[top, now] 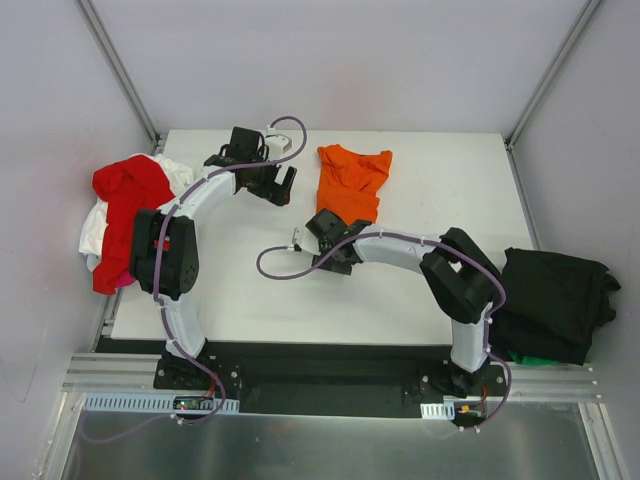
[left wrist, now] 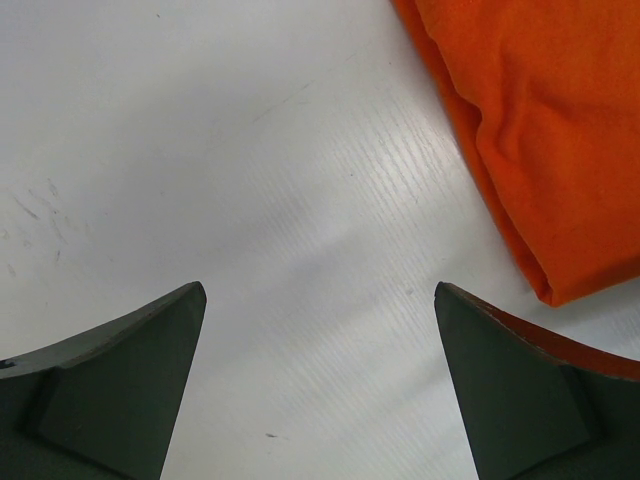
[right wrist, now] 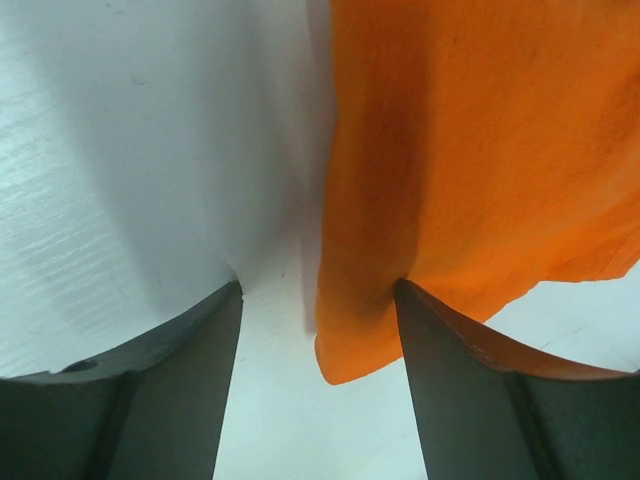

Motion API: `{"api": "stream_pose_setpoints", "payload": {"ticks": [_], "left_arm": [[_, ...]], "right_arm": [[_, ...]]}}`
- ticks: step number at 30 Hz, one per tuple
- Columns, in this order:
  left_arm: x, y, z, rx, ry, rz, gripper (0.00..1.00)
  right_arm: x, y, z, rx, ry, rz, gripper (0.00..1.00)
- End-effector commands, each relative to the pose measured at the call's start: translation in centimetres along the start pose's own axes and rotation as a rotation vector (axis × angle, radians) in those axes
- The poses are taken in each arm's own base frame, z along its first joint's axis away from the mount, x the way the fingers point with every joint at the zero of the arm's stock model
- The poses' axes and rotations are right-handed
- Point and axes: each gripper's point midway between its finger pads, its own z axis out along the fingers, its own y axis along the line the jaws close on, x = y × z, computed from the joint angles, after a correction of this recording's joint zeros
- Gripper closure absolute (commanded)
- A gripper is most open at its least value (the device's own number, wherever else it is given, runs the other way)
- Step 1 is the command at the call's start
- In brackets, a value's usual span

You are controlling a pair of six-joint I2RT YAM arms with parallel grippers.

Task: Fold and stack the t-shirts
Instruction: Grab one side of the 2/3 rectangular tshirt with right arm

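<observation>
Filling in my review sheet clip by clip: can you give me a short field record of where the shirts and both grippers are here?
orange t-shirt: partly folded, far middle of table
red t-shirt: crumpled over white t-shirt, table's left edge
black t-shirt: piled at table's right edge
left gripper: open, empty, over bare table left of orange t-shirt
right gripper: open, fingers astride orange t-shirt's near corner

White arm links (top: 395,255), black joints (top: 165,255), looping purple cables (top: 259,265).
</observation>
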Motion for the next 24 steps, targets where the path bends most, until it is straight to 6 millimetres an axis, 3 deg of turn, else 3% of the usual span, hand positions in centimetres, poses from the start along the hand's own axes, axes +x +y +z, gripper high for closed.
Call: {"api": "stream_pose_setpoints", "payload": {"ticks": [1, 14, 16, 20, 24], "left_arm": [[-0.4, 0.5, 0.0, -0.019, -0.010, 0.023, 0.01], [0.0, 0.4, 0.2, -0.009, -0.005, 0.014, 0.01], [-0.1, 0.3, 0.3, -0.007, -0.007, 0.016, 0.01], [-0.1, 0.5, 0.1, -0.014, -0.007, 0.015, 0.01], [-0.1, 0.6, -0.1, -0.019, -0.010, 0.020, 0.01]], "right_arm": [[-0.8, -1.4, 0.3, -0.002, -0.033, 0.019, 0.35], [0.2, -3.3, 1.8, 0.000, -0.005, 0.032, 0.38], [0.0, -3.4, 2.0, -0.007, -0.008, 0.037, 0.43], [-0.2, -2.8, 2.4, -0.041, -0.007, 0.047, 0.64], [0.1, -1.9, 2.2, -0.068, 0.008, 0.046, 0.99]]}}
